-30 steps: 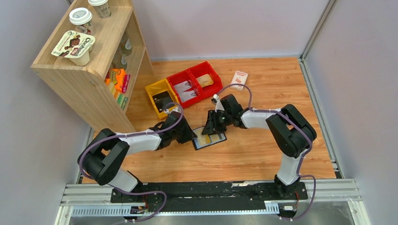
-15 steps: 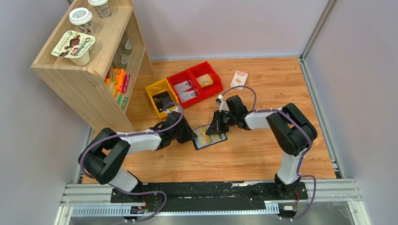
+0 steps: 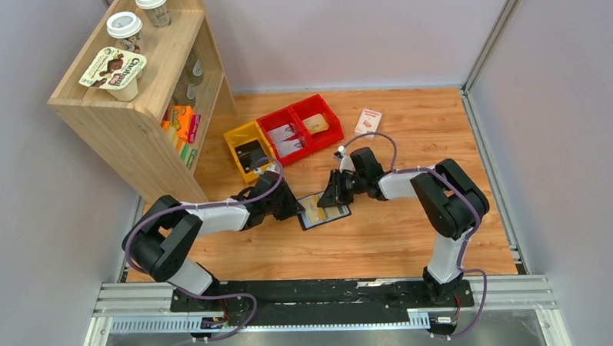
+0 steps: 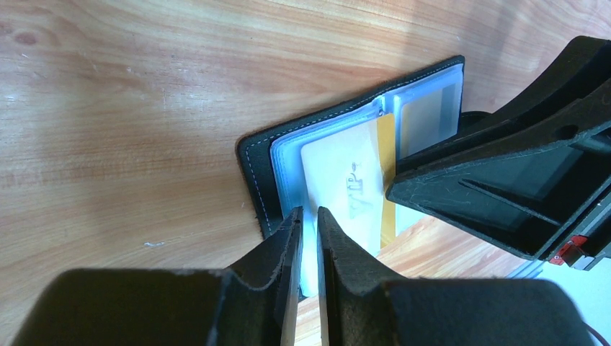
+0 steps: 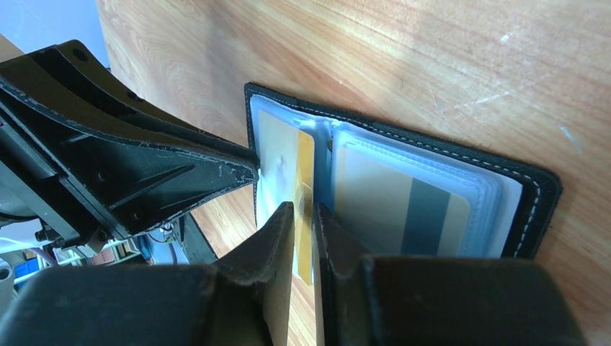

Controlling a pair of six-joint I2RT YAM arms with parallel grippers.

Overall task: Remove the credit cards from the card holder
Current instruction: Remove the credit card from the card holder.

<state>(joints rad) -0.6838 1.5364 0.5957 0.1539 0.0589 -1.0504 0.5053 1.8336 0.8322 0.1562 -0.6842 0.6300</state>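
Observation:
The black card holder point(image 3: 323, 223) lies open on the wooden table between both grippers. My left gripper point(image 3: 295, 209) is shut on the edge of its bluish clear sleeves point(image 4: 288, 155), with its fingertips point(image 4: 291, 223) at the holder's near-left side. My right gripper point(image 3: 333, 197) is shut on the edge of a golden credit card point(image 5: 305, 180) that sticks partly out of the left pocket. A pale tan card point(image 4: 344, 186) shows in that pocket. Another card with a grey stripe point(image 5: 403, 205) sits in the right pocket.
Two red bins point(image 3: 300, 127) and a yellow bin point(image 3: 246, 153) stand behind the holder. A white-and-red small box point(image 3: 368, 121) lies at the back right. A wooden shelf point(image 3: 143, 109) with cups stands at the left.
My right gripper has shifted a little to the right at the holder. The left arm and the holder have hardly moved.

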